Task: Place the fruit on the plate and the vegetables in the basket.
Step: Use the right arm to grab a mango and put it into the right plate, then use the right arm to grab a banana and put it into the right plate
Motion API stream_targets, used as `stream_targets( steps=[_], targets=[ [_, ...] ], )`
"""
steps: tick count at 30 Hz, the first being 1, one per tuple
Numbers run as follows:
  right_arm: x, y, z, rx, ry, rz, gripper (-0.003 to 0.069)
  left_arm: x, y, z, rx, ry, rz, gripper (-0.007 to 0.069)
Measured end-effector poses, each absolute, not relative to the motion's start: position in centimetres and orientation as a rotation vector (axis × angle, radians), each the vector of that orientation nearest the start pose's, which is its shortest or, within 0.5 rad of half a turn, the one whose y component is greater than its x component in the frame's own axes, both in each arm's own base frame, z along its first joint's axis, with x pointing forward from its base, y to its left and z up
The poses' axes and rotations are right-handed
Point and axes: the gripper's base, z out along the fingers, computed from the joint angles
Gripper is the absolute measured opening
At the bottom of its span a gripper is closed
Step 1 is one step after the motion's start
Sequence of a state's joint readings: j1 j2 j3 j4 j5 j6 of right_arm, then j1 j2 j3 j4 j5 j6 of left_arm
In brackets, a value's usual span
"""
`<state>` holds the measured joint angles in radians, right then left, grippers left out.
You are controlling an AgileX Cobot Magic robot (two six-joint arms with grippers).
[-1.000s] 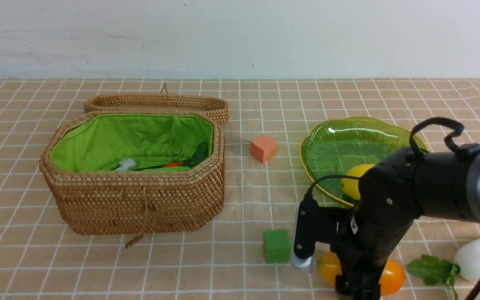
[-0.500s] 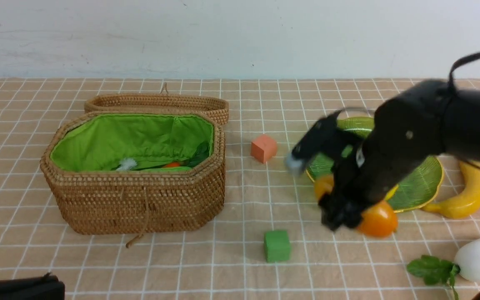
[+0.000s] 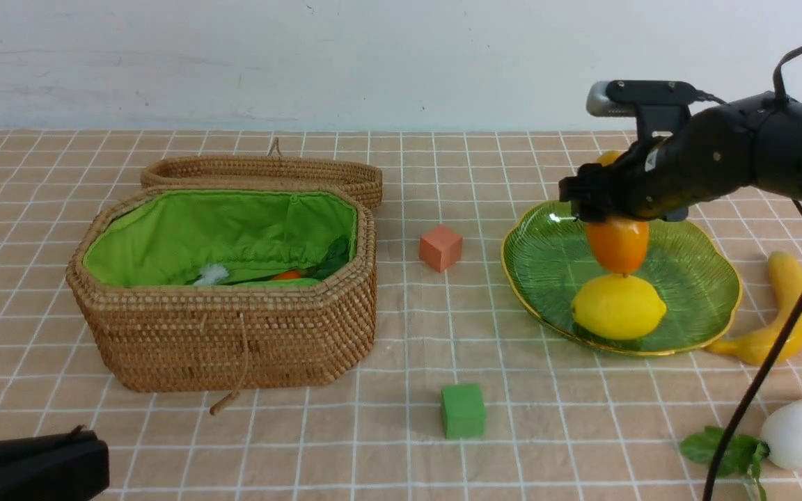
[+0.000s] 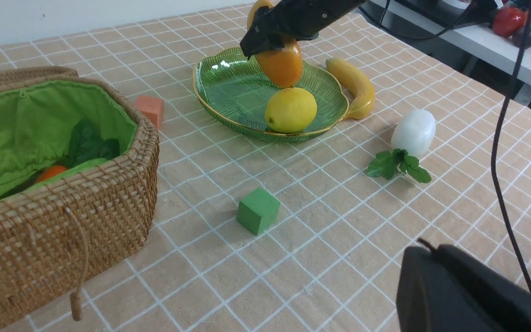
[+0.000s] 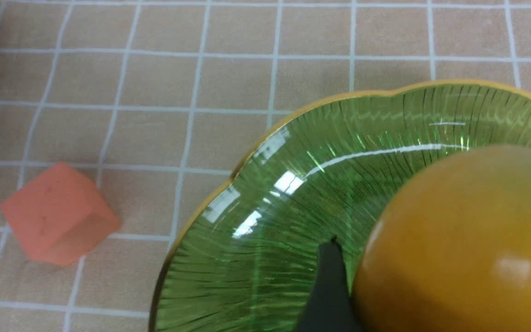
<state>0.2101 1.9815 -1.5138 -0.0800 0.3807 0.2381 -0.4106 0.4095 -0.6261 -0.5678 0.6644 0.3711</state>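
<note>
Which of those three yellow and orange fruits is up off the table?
The orange mango: the right gripper holds it above the plate. The lemon lies on the plate, the banana on the cloth beside it.

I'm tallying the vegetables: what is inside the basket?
In the basket show an orange carrot, dark leaves, a light-green piece and a white tuft. Its front wall hides everything lower.

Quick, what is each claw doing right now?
Left claw: closed, nothing visible in it.
Right claw: closed on the mango, held above the plate.
</note>
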Motion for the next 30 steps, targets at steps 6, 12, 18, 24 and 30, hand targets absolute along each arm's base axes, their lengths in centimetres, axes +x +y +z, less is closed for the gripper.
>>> stream_targets(
  steps=[6, 12, 18, 24, 30],
  targets=[
    [45.2, 9.2, 22.4, -0.068, 2.328, 0.125, 0.0543, 5.4, -5.6, 34.3, 0.532, 1.809, -0.661, -0.0013],
    [45.1, 9.1, 22.5, -0.084, 2.333, 0.094, 0.0676, 5.4, -5.6, 34.3, 0.53, 1.807, -0.661, -0.0013],
    [43.2, 7.9, 26.2, -0.128, 2.349, -0.022, 0.0626, 5.4, -5.6, 34.4, 0.526, 1.804, -0.664, -0.0013],
    [41.0, 0.7, 28.1, 0.217, 2.508, -0.225, 0.0494, 5.4, -5.6, 34.5, 0.519, 1.796, -0.665, -0.0011],
    [41.2, -5.7, 23.0, 0.634, 2.684, -0.087, 0.0502, 5.4, -5.6, 34.5, 0.515, 1.795, -0.674, -0.001]
  ],
)
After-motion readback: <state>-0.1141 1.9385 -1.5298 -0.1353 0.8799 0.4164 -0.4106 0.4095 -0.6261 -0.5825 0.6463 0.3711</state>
